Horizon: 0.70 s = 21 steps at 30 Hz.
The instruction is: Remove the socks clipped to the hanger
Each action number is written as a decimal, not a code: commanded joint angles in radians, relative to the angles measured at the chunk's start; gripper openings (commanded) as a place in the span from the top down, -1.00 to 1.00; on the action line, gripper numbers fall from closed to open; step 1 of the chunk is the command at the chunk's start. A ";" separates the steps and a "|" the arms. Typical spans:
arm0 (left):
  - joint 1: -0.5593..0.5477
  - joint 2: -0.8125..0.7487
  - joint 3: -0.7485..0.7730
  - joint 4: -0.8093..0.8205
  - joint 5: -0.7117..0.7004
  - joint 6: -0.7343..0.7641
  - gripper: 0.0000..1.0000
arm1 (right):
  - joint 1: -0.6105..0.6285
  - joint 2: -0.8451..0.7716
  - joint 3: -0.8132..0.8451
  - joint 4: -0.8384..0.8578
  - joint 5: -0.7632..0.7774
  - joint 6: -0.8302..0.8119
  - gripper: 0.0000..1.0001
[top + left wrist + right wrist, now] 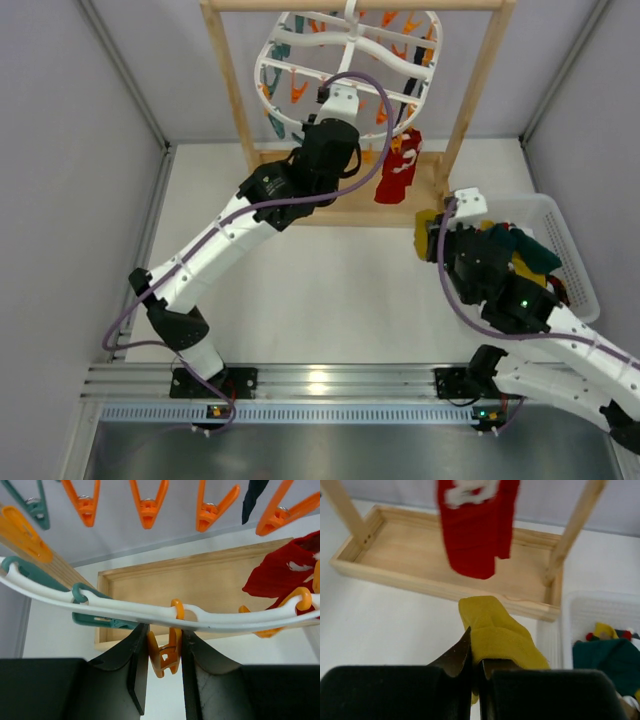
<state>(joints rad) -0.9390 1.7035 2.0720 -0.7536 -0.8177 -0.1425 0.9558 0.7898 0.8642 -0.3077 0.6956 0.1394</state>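
White table (395, 625) underneath, yellow sock (495, 635) pinched between right fingers (456, 661).

I see the white oval hanger (268, 72), fringed with orange and teal clips (147, 502), hanging tilted over the far edge of the bench (330, 300). A red sock (398, 176) with white marks dangles limp from its right side, with a dark sock (252, 497) hanging nearby. A mustard sock (495, 635) is crumpled between my right gripper (476, 655) fingers (456, 659). More socks (528, 252), teal and mustard, lie heaped by the bench's right edge.
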 commanded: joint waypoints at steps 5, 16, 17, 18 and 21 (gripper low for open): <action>0.051 -0.157 -0.075 0.031 0.029 -0.068 0.63 | -0.483 0.063 0.145 -0.318 -0.212 0.081 1.00; 0.221 -0.232 -0.158 0.031 0.147 -0.103 0.62 | -1.027 0.223 0.040 -0.194 -0.404 0.193 0.88; 0.239 -0.232 -0.158 0.031 0.153 -0.104 0.62 | -1.049 0.232 0.015 -0.154 -0.430 0.210 0.80; 0.244 -0.234 -0.158 0.031 0.167 -0.108 0.62 | -1.069 0.241 -0.032 -0.130 -0.467 0.241 0.77; 0.256 -0.226 -0.153 0.031 0.176 -0.106 0.62 | -1.127 0.233 -0.097 -0.076 -0.489 0.276 0.14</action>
<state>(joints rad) -0.7055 1.5093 1.9198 -0.7036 -0.6212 -0.2203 -0.1280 1.0271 0.8112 -0.4877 0.2840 0.3450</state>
